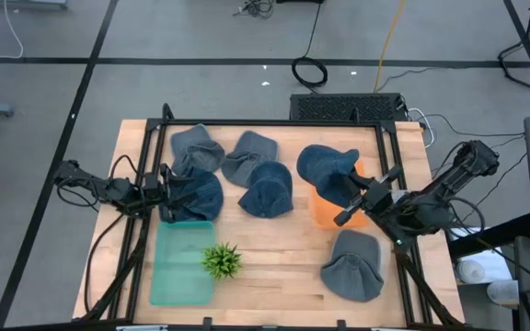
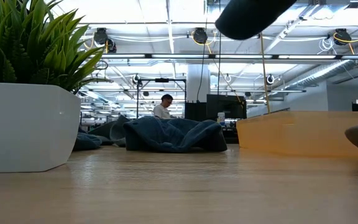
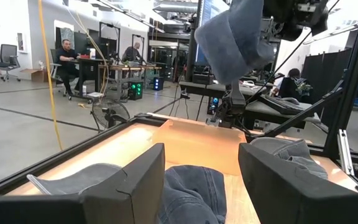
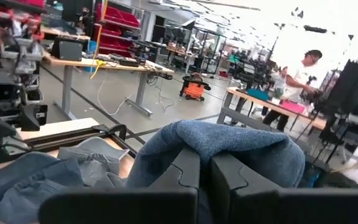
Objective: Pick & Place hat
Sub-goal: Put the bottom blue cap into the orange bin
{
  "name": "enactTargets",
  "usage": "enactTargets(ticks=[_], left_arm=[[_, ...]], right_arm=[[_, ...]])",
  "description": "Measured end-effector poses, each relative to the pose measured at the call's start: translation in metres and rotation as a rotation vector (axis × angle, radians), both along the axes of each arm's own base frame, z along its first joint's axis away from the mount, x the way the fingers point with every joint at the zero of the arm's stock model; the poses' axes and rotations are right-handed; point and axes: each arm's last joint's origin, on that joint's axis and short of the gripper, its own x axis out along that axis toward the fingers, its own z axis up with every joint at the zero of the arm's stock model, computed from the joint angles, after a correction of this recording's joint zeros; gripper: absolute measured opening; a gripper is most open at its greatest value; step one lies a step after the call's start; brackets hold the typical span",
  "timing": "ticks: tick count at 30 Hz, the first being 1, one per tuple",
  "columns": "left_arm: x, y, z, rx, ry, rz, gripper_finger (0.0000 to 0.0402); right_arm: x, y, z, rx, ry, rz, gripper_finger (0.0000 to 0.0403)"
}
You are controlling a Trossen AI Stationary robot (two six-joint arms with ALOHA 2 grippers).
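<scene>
My right gripper (image 1: 359,200) is shut on a blue denim hat (image 1: 325,170) held above the orange bin (image 1: 325,216). In the low view the hat (image 2: 253,15) is high over the bin (image 2: 291,130). My left gripper (image 1: 166,196) is open at the left side of another blue hat (image 1: 199,193) lying on the table. In the left wrist view the middle blue hat (image 3: 191,193) shows between the two fingers (image 3: 145,180); I cannot tell whether they touch it. My right gripper pinches a raised fold of the blue hat's cloth (image 4: 222,140) between its two shut fingers (image 4: 188,171). The cloth drapes over both fingertips. The hat is lifted clear of the table and the bin and hangs about the fingers.
Several more hats lie on the table: two grey-blue ones at the back (image 1: 196,147) (image 1: 249,154), a blue one in the middle (image 1: 267,190), a grey one at the front right (image 1: 352,265). A green tray (image 1: 182,262) and a small potted plant (image 1: 221,260) stand at the front left.
</scene>
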Motion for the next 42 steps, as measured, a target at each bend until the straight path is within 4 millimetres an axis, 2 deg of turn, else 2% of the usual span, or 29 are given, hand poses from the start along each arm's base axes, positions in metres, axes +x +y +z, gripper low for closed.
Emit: enactTargets(ticks=[4,12,23,31,36,42], left_arm=[[0.000,0.000,0.000,0.000,0.000,0.000,0.0214],[0.000,0.000,0.000,0.000,0.000,-0.001,0.0214],[0.000,0.000,0.000,0.000,0.000,0.000,0.0214],[0.000,0.000,0.000,0.000,0.000,0.000,0.0214],[0.000,0.000,0.000,0.000,0.000,0.000,0.0214],[0.000,0.000,0.000,0.000,0.000,0.000,0.0214]], right_arm=[[-0.002,-0.001,-0.018,0.130,-0.159,0.000,0.0000],[-0.007,-0.001,-0.049,0.215,-0.261,0.015,0.0000],[-0.006,-0.004,-0.069,0.239,-0.294,0.003,0.0000],[-0.002,-0.011,-0.070,0.200,-0.255,-0.031,0.0000],[0.003,-0.019,-0.071,0.223,-0.297,-0.072,0.0000],[0.003,-0.025,-0.089,0.212,-0.288,-0.094,0.0000]])
